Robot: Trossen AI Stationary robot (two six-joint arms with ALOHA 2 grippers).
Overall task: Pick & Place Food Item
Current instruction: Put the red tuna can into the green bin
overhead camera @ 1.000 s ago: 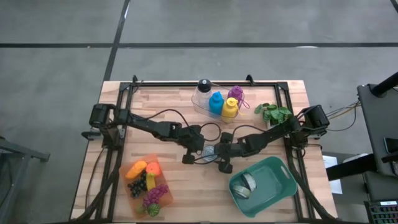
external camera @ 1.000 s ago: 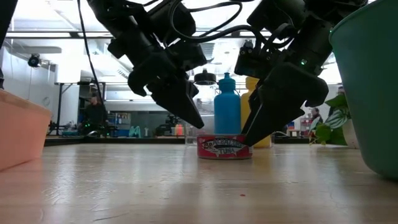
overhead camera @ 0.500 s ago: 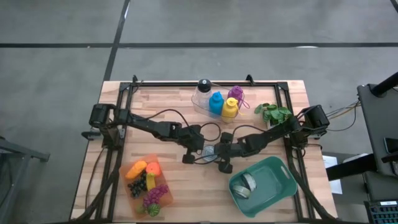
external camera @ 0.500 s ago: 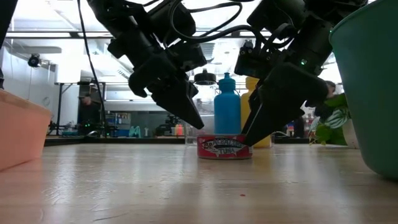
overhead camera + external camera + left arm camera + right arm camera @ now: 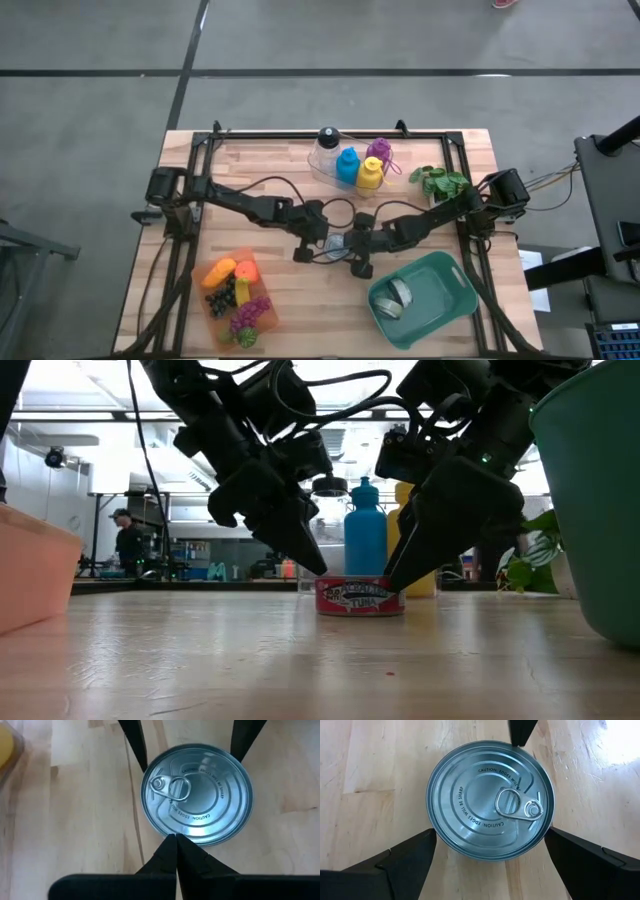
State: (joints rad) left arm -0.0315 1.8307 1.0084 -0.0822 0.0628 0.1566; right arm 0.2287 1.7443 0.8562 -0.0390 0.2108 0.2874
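The tuna can [image 5: 360, 597] stands upright in the middle of the wooden table [image 5: 270, 165], lid and pull ring facing up; the right gripper [image 5: 487, 857] is down around it with its fingers [image 5: 407, 855] spread wide, one on each side, very near the can's wall but I cannot tell if they touch it; the left gripper [image 5: 176, 840] has its fingers pressed together, the tip just at the can's rim, holding nothing; a green bin [image 5: 455, 285] sits near.
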